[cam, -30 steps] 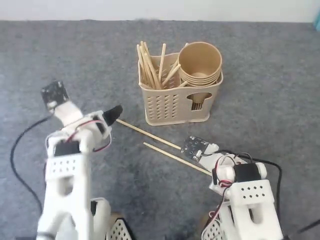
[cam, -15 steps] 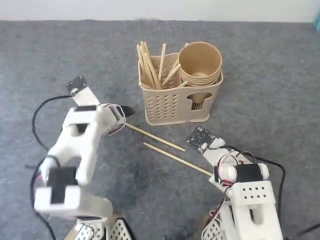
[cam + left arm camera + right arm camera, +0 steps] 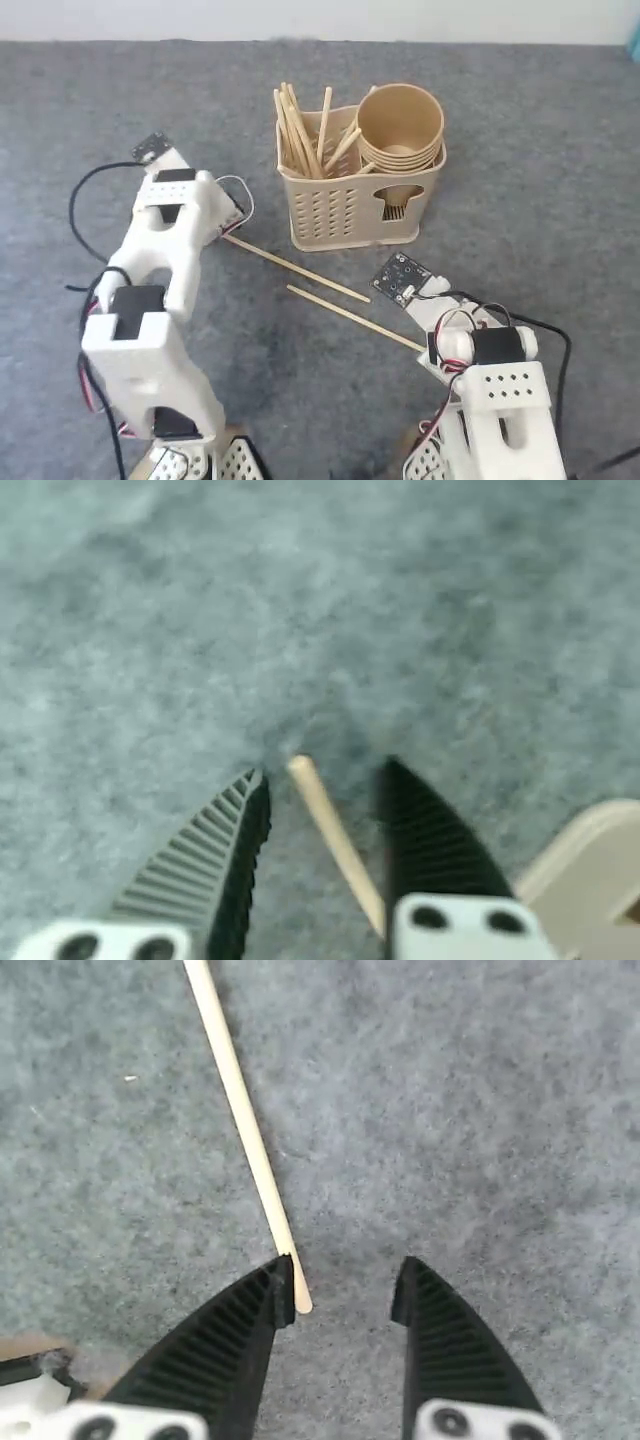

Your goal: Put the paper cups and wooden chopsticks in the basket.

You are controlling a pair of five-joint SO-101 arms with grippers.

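Grey felt bench (image 3: 520, 150) carries two loose sticks, and over the last second our left arm has swung forward and dropped. The left gripper (image 3: 322, 775) now sits low with its fingers (image 3: 225, 860) spread either side of the end of the farther pale wooden chopstick (image 3: 338, 845), not yet pinching it. The right gripper (image 3: 347, 1270) has barely shifted; its fingers (image 3: 225, 1355) are also spread, one tip touching the end of the nearer pale wooden chopstick (image 3: 240, 1120). We judge both pickups are about ready. The stack of brown paper cups (image 3: 400, 125) already sits in the beige slotted plastic basket (image 3: 350, 215), beside a bundle of wooden chopsticks (image 3: 300, 130) that crowds its compartment. The basket wall stands near the left gripper.
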